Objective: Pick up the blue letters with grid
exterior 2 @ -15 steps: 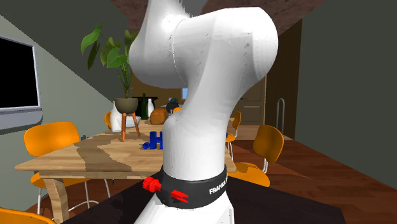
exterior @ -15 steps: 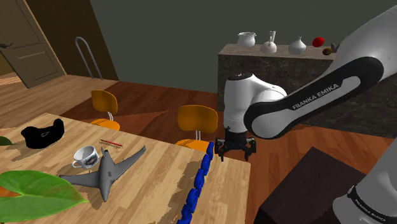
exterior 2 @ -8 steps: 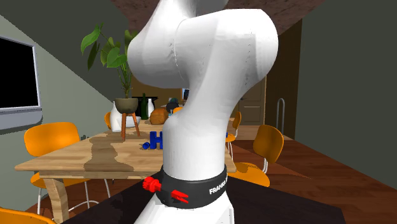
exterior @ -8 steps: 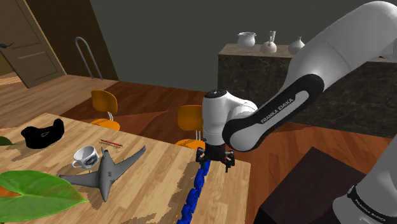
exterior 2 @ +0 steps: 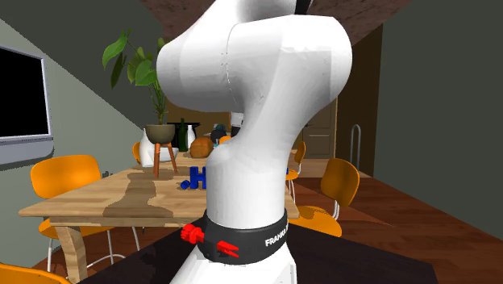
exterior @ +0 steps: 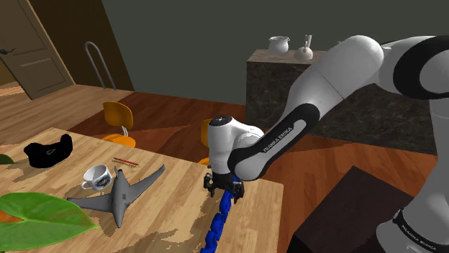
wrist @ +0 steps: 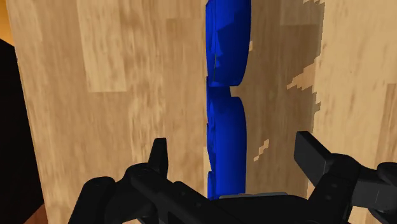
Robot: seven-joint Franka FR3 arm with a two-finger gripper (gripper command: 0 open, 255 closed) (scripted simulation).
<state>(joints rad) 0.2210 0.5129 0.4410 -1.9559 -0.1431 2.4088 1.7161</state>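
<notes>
Straddling the blue letters (wrist: 226, 121) by the table (wrist: 114, 76) edge, the gripper (wrist: 234, 159) stands open, fingers clear; grasp and lift not yet done.

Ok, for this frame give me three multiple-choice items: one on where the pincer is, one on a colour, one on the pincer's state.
1. Where is the pincer?
A) over the grey aeroplane
B) over one end of the row of blue letters
C) over the cup

2. What colour are the chairs beside the table?
A) orange
B) green
C) white

3. How do the pincer's fingers stand?
A) shut on the letters
B) shut on nothing
C) open, astride the letters

Answers: 1 B, the shoulder view shows it hanging above the row's end. 2 A, their backs and seats show orange. 3 C, the wrist view shows a gap between each finger and the letters.
</notes>
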